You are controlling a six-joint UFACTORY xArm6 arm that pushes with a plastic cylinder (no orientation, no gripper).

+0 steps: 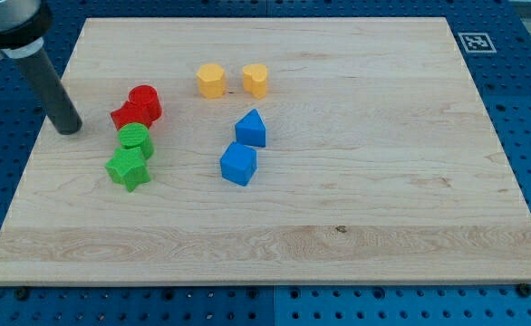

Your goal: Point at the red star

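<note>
Tip (68, 129) of the dark rod sits on the bench (383, 145) just left of the red star (126, 116), with a gap between them.

The rod is a plain straight end with no parts that open or close, and it holds nothing. The red star lies near the bench's left side, touching a red rounded block (146, 100) at its upper right. Just below the star is a green rounded block (135, 139), and a green star (128, 168) touches that one from below. Two yellow blocks (211, 80) (255, 80) stand side by side nearer the view's top, slightly apart. Two blue blocks (251, 129) (239, 164) lie near the middle, one above the other.
</note>
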